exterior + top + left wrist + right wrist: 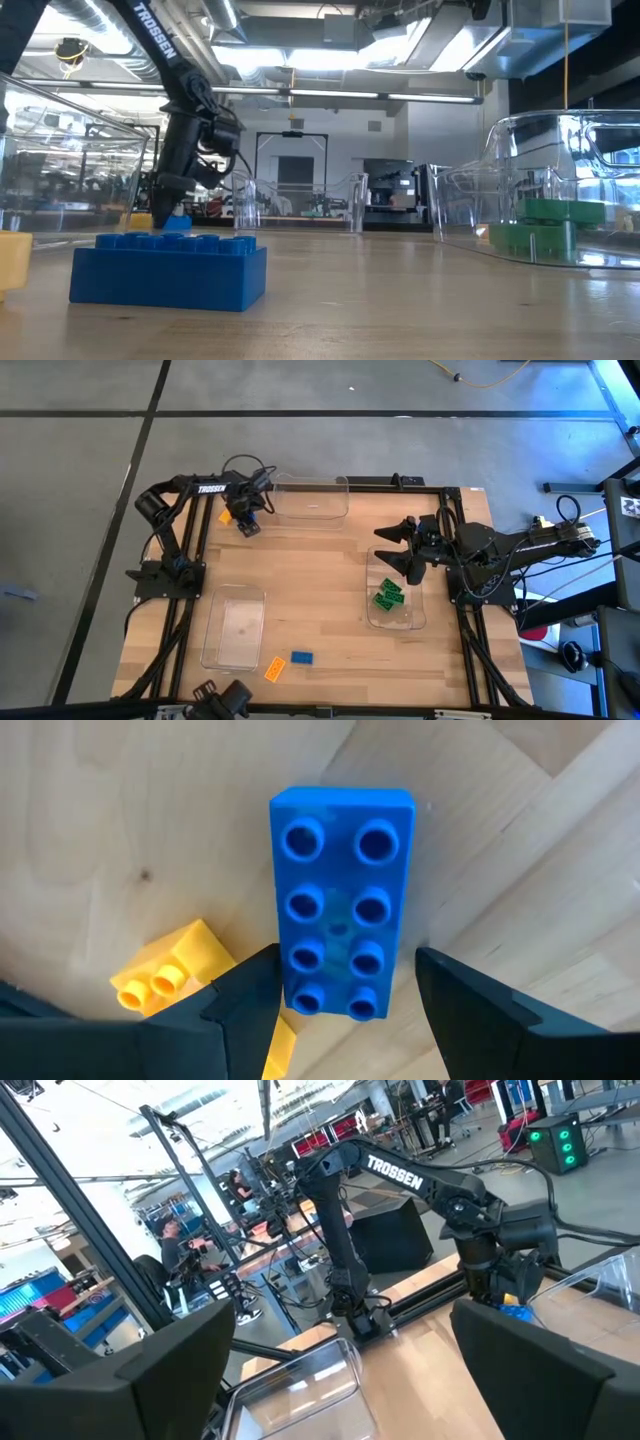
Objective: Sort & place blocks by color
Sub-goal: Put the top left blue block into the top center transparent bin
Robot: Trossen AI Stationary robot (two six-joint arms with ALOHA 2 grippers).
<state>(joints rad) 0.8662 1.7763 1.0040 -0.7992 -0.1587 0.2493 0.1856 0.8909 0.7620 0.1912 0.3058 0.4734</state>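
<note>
- Directly under our left gripper (345, 995) lies a blue block (340, 900), flat on the table (330, 560), studs up, between the spread fingers and not yet pinched.
- At its seven o'clock in the wrist view sits a yellow block (170, 975), just beside it.
- We judge the grasp goes best if we descend squarely, close across the narrow sides and keep clear of the yellow neighbour.
- From above, this pair lies at ten o'clock on the table, beside a clear tray (312, 500).
- Green blocks (388, 596) rest in the tray at three o'clock, beneath our waiting right gripper (405, 552), fingers spread.
- Another blue block (302, 657) and an orange block (275, 668) lie at six o'clock.
</note>
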